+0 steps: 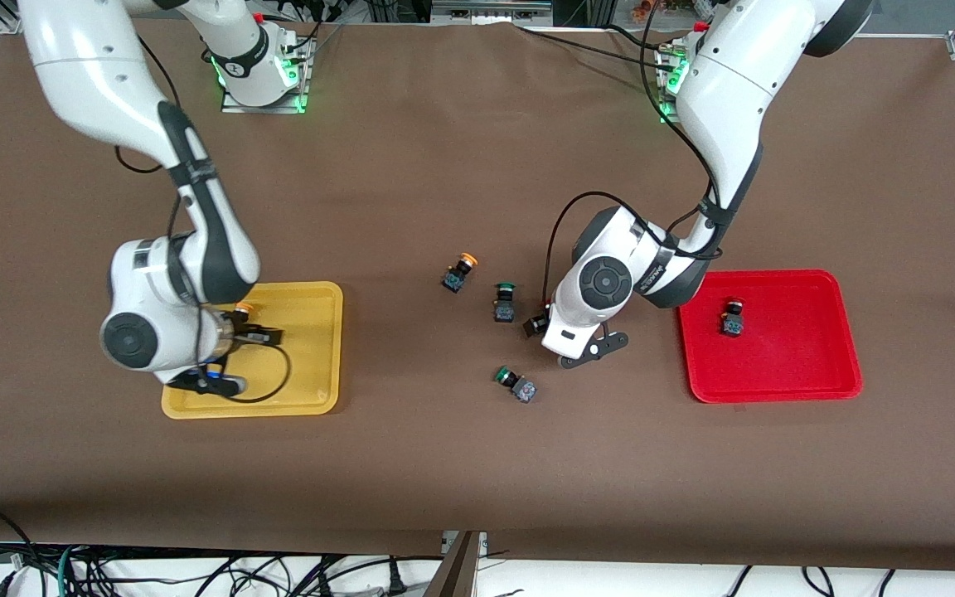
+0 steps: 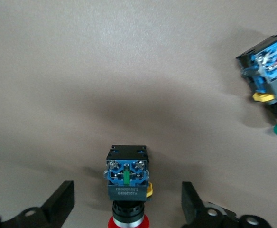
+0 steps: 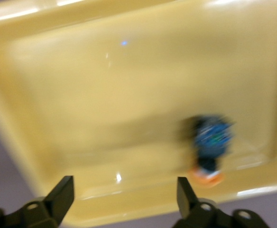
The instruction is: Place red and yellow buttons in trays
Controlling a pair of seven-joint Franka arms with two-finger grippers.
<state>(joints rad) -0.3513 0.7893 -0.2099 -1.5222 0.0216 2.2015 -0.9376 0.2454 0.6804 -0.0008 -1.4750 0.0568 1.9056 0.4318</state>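
Observation:
The red tray (image 1: pixel 776 377) holds one red-capped button (image 1: pixel 733 317). The yellow tray (image 1: pixel 312 365) holds one orange-capped button (image 1: pixel 242 310), also seen in the right wrist view (image 3: pixel 209 142). A second orange-capped button (image 1: pixel 461 272) lies on the table mid-way between the trays. My left gripper (image 1: pixel 537 325) is low over the table beside the red tray. It is open (image 2: pixel 127 195) with a red-capped button (image 2: pixel 127 178) lying between its fingers, untouched. My right gripper (image 1: pixel 255 336) hangs open (image 3: pixel 124 197) and empty over the yellow tray (image 3: pixel 105 95), beside its button.
Two green-capped buttons lie on the brown table: one (image 1: pixel 504 300) beside the left gripper, also in the left wrist view (image 2: pixel 271 80), and one (image 1: pixel 516 384) nearer the front camera. Cables run along the table's front edge.

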